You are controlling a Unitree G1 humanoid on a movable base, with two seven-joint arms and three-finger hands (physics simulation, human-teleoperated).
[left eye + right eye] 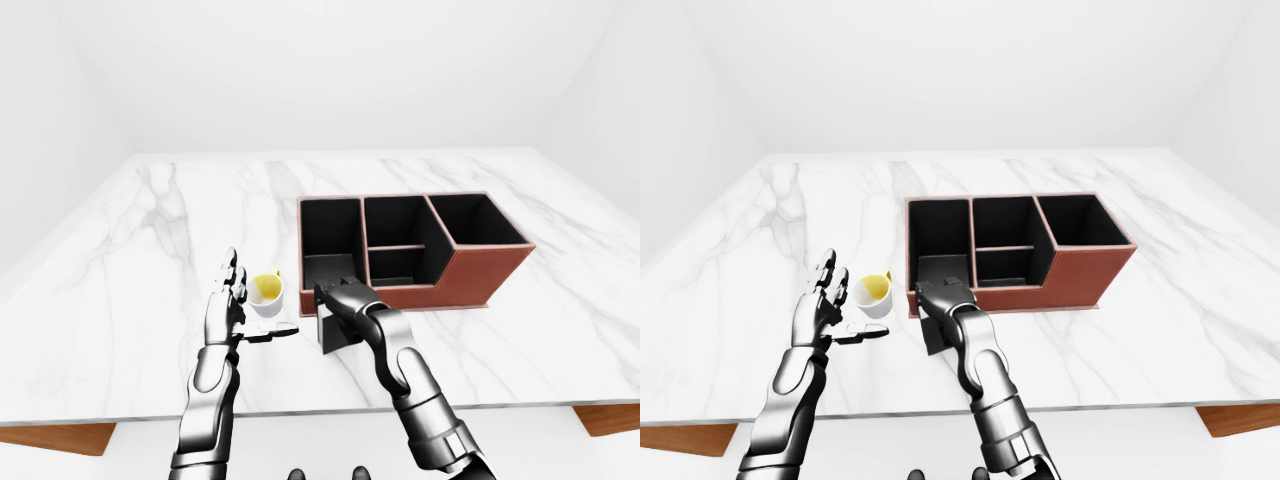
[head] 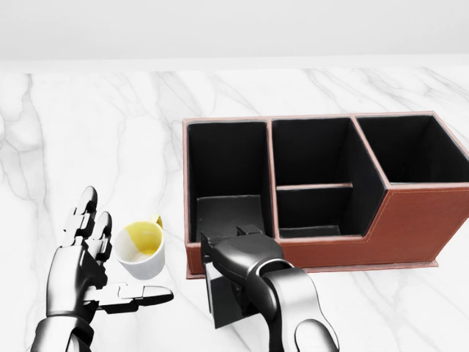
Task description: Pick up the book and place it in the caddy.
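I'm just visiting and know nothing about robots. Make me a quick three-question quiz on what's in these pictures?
1. True or false: the book lies fully inside the caddy.
2. Which hand is on the book? A) left hand B) right hand
3. Fill in: the cup beside the caddy's left end in the head view is white outside and ____ inside.

Key
1. False: it is still at the caddy's near wall, outside, on the marble table.
2. B; the left hand is open and apart from the cup.
3. Yellow.
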